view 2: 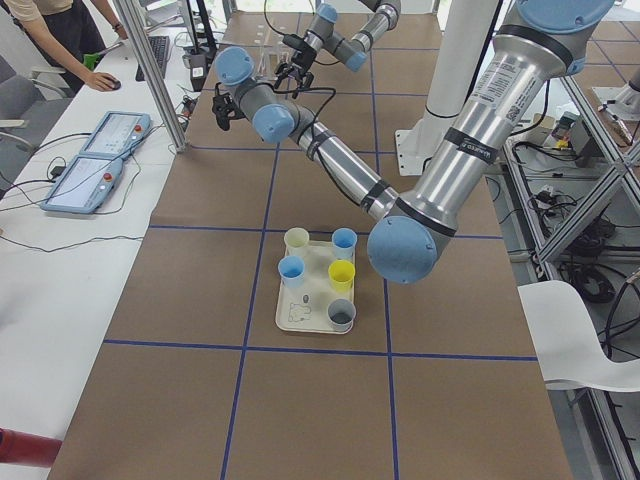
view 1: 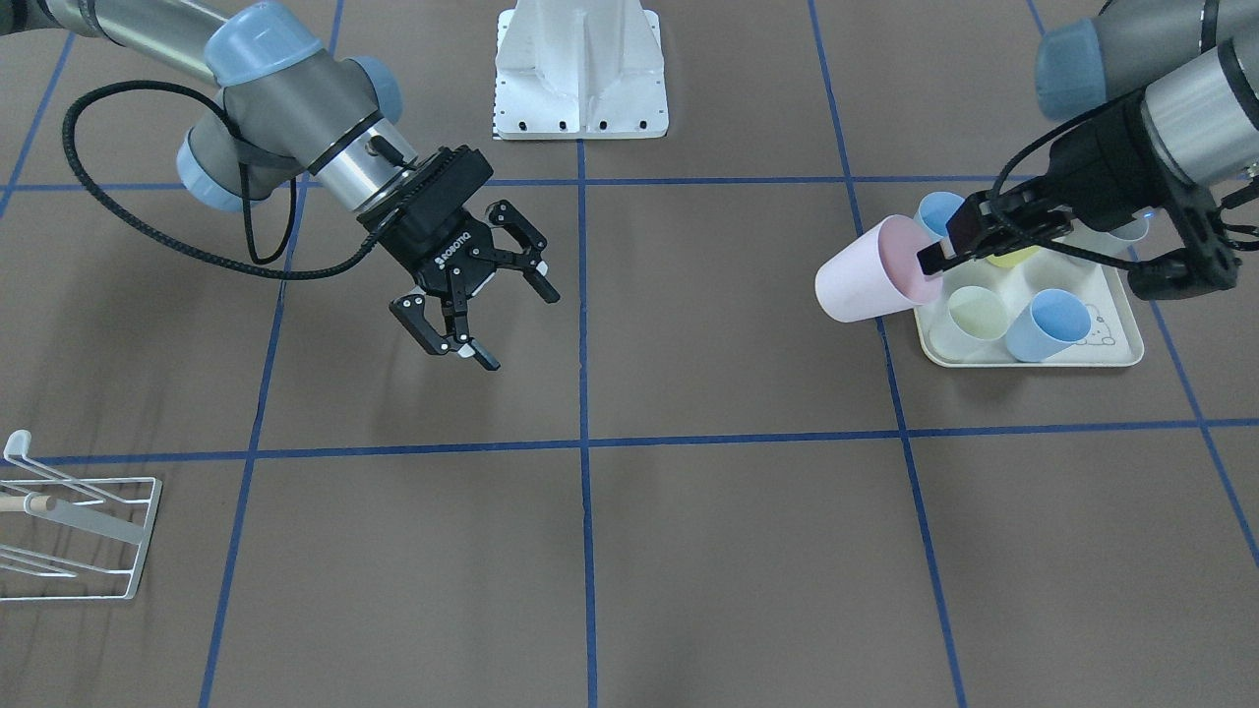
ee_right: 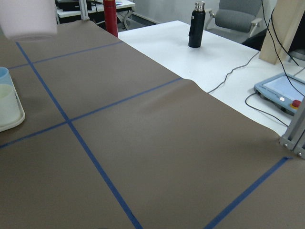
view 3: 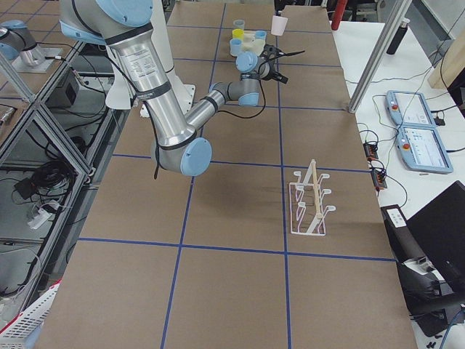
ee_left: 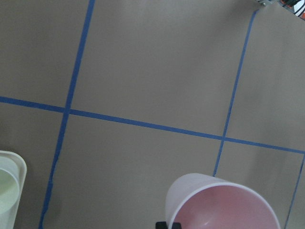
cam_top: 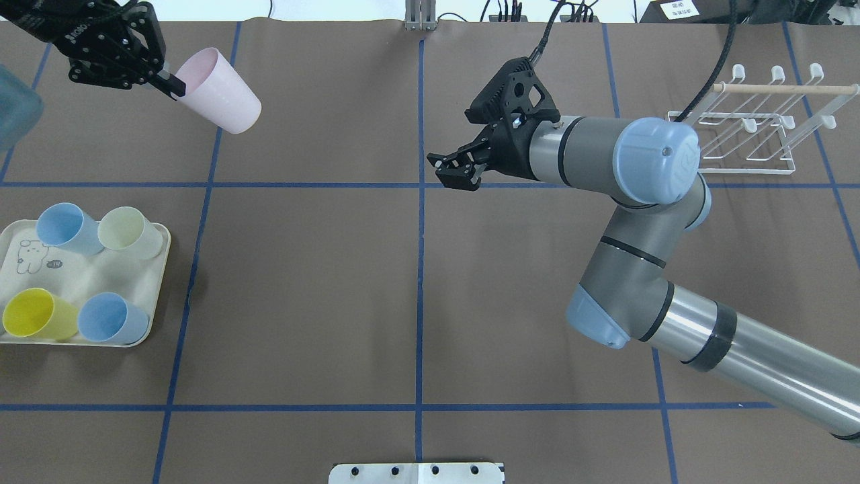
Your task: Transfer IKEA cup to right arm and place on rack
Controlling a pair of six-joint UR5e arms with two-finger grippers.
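You are looking at a brown table marked with blue tape lines (cam_top: 420,269), and a cream tray with a rabbit print (cam_top: 20,269) sits at the robot's left end. Five cups stand on the tray: two blue (cam_top: 64,227) (cam_top: 111,319), one pale green (cam_top: 127,232), one yellow and one grey. The left gripper (view 1: 939,258) has its fingers clamped on the rim of the pink cup (view 1: 866,280), one finger inside the mouth and one outside. It holds the cup in the air, clear of the table, just off the tray edge that faces the table's middle. The cup is tipped onto its side, with its mouth towards the gripper and its base pointing away from the tray. The left wrist camera shows the cup's pink inside low in its picture, with bare table beyond. The right gripper (view 1: 521,329) hangs above the table well apart from the tray, past the table's middle line, with its fingers spread wide and nothing between them. The white wire rack (cam_top: 752,128), with a light wooden dowel across its top, stands on the table at the end farthest from the tray, beyond the right gripper.
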